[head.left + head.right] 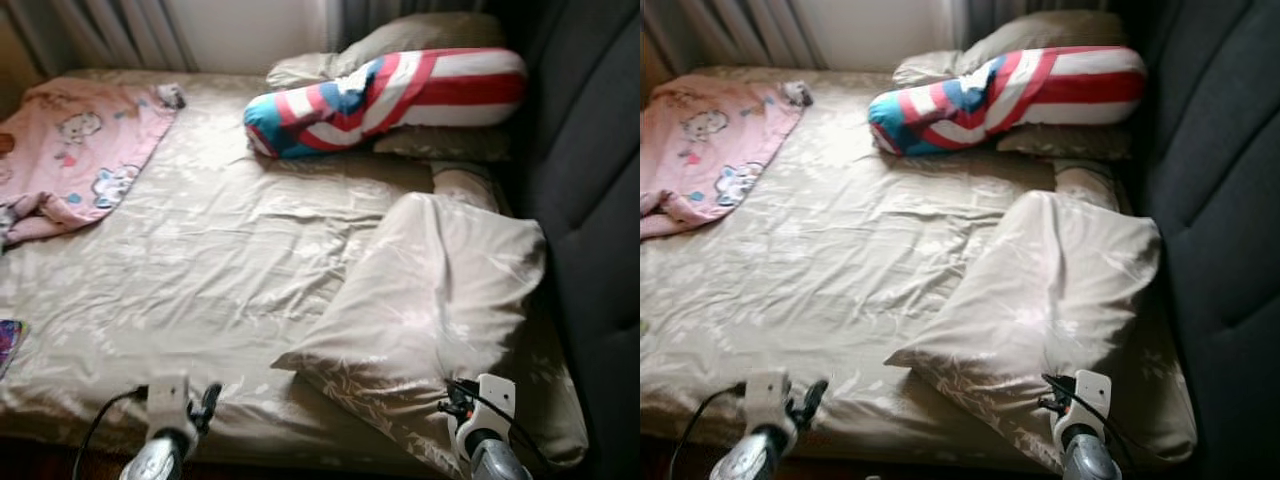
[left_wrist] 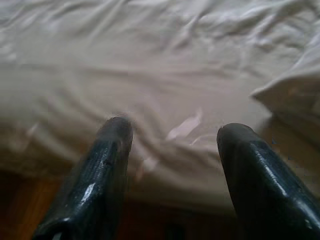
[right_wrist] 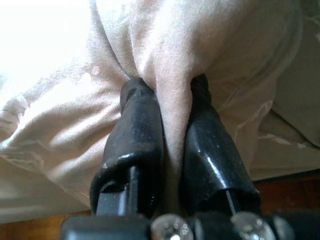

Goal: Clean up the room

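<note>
The robot stands at the near edge of a bed point(image 1: 230, 270) covered in a wrinkled beige leaf-print sheet. Its right gripper point(image 3: 170, 85) is down at the near right corner, its two black fingers point(image 3: 137, 130) pinched together on a fold of the big beige pillow point(image 1: 440, 300), so the fabric stands up between them. That pillow lies slanted across the right side of the bed, one corner pointing toward the middle of the mattress, its far end up against the dark grey padded headboard point(image 1: 590, 180). The left gripper point(image 2: 172, 132) hovers just above the bed's near edge, left of the pillow, with its fingers spread wide and nothing between them; only bare sheet lies ahead of it. At the far end of the bed a long bolster point(image 1: 390, 95) in red, white and blue stripes rests on top of two more beige pillows point(image 1: 420, 35). Over on the far left, a pink cartoon-print blanket point(image 1: 75, 150) is bunched up on the sheet, well apart from both grippers. Grey curtains point(image 1: 100, 30) hang behind the bed.
</note>
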Motion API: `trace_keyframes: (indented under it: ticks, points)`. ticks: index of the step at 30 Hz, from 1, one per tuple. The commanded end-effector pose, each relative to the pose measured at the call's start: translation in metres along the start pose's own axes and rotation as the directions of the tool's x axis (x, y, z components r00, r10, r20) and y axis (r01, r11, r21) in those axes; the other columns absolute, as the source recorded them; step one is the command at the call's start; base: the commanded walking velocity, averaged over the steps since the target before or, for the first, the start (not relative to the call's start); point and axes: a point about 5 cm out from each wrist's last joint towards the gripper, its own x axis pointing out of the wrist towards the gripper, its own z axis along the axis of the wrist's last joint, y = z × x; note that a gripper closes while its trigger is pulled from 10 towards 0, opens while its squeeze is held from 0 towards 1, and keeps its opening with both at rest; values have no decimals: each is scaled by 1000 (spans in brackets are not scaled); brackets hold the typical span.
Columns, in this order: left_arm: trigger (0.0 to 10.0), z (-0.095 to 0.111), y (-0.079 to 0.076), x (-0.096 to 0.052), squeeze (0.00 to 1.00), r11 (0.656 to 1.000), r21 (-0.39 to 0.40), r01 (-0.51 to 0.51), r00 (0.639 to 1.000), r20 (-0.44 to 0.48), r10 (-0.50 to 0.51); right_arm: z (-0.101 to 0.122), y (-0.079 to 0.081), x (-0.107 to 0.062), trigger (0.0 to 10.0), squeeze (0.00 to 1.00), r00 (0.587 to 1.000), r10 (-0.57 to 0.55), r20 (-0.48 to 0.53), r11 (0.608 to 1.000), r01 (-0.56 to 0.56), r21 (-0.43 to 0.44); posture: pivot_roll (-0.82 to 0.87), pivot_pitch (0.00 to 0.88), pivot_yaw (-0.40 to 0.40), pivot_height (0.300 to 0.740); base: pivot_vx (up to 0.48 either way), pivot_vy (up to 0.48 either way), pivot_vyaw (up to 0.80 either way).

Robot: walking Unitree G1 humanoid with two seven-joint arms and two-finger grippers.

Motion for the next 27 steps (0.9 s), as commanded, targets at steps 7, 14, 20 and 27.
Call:
trace_keyframes:
  ticks: [7,14,20,27]
  points:
    - [10000,-10,-1,-3,0,1000,19,9,999,-37,-8,11,4,3,10000,0,998,6,61,1000,-6,-1,60,50,-10,740,0,0,0]
    - [10000,-10,-5,-1,0,998,55,29,999,-31,-27,12,2,3,10000,0,998,-16,58,1000,16,-2,62,45,-12,740,0,-72,0]
    - [10000,-10,-5,-1,0,998,61,30,999,-22,-28,16,-7,3,10000,0,994,-72,82,997,73,-10,63,50,-12,740,0,-322,0]
    - [10000,-9,-3,-1,0,997,68,24,1000,-19,-23,19,-14,3,10000,0,988,-126,87,992,128,-16,64,57,-10,740,0,-335,0]
